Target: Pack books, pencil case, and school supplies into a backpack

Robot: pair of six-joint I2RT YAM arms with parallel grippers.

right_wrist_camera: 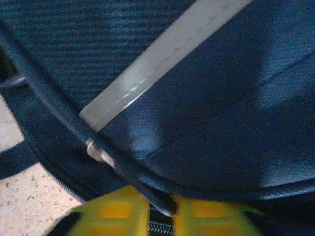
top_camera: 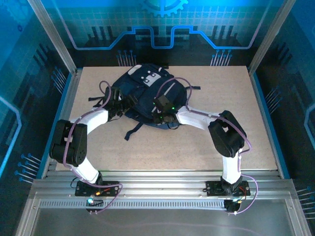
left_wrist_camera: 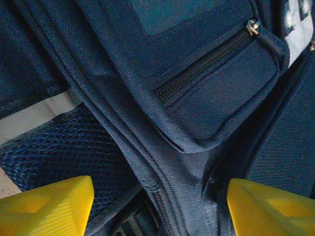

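- Backpack (top_camera: 142,96): one, navy, on my table (top_camera: 221,137), nearer the far edge than the near edge, a little left of centre.
- Arms (top_camera: 74,142): two, both bases at the table's near edge.
- Grippers: two, my left gripper (left_wrist_camera: 160,206) and my right gripper (right_wrist_camera: 160,216).
- Yellow fingers (left_wrist_camera: 47,206): two per gripper, four in all.
- Loose black straps (top_camera: 132,132) on the table: three that I can make out, one each off the backpack's left, right and near sides.
- Pale stripe (top_camera: 167,91) across the front: one.
- Metal zip pulls (left_wrist_camera: 253,27): three counted, two in the left wrist view and one in the right.
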